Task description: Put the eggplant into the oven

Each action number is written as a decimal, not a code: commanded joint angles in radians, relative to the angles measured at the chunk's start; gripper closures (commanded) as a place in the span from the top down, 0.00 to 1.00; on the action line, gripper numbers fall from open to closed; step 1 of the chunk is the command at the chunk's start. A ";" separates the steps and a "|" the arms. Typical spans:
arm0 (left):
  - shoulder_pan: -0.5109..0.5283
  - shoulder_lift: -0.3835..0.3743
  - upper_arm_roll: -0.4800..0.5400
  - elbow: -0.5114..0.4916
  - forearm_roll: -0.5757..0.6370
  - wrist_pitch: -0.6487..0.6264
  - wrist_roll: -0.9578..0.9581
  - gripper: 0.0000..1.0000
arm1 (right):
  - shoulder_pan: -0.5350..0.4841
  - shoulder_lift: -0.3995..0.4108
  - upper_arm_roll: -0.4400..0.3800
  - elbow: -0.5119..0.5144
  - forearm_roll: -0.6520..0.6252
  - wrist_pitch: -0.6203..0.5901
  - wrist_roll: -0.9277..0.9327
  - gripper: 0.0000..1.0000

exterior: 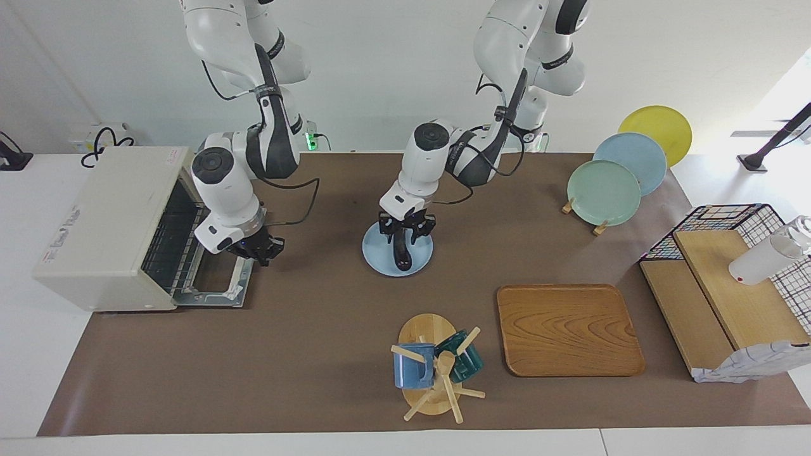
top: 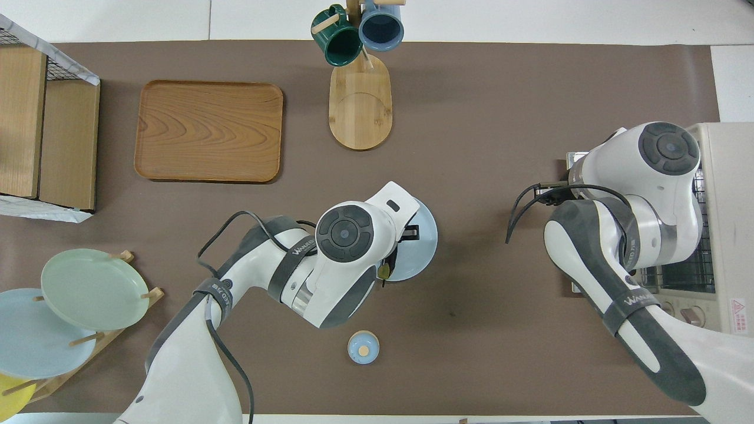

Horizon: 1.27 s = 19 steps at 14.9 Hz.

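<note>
The dark eggplant (exterior: 400, 254) lies on a pale blue plate (exterior: 379, 258) in the middle of the table. My left gripper (exterior: 406, 233) is down over the end of the eggplant nearer to the robots. In the overhead view my left hand covers most of it; only its stem end (top: 384, 271) and the plate's rim (top: 426, 247) show. The cream oven (exterior: 108, 221) stands at the right arm's end of the table, its door (exterior: 212, 286) folded down open and its wire rack showing. My right gripper (exterior: 258, 248) hangs over the door's outer edge.
A mug rack (exterior: 431, 367) with a blue and a green mug, and a wooden tray (exterior: 567, 329), lie farther from the robots. A plate rack (exterior: 605, 190) and a wire basket (exterior: 728, 253) with wooden boards stand toward the left arm's end. A small blue lid (top: 363, 347) lies near the robots.
</note>
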 commanded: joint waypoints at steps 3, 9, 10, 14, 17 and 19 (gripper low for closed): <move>0.101 -0.073 0.004 0.086 -0.013 -0.192 0.062 1.00 | -0.005 -0.012 -0.002 -0.010 -0.021 -0.026 0.024 1.00; 0.249 -0.122 0.022 0.175 0.026 -0.345 0.128 1.00 | 0.075 -0.011 0.074 0.055 -0.019 -0.049 0.062 1.00; 0.274 -0.135 0.027 0.182 0.068 -0.370 0.138 1.00 | 0.107 -0.005 0.084 0.083 0.003 -0.054 0.123 1.00; 0.427 -0.150 0.027 0.233 0.110 -0.477 0.344 1.00 | 0.295 0.088 0.084 0.316 0.016 -0.204 0.334 1.00; 0.516 -0.194 0.027 0.245 0.110 -0.552 0.487 1.00 | 0.450 0.249 0.084 0.535 -0.059 -0.271 0.537 1.00; 0.558 -0.234 0.025 0.244 0.110 -0.607 0.544 1.00 | 0.526 0.340 0.085 0.599 -0.085 -0.252 0.647 1.00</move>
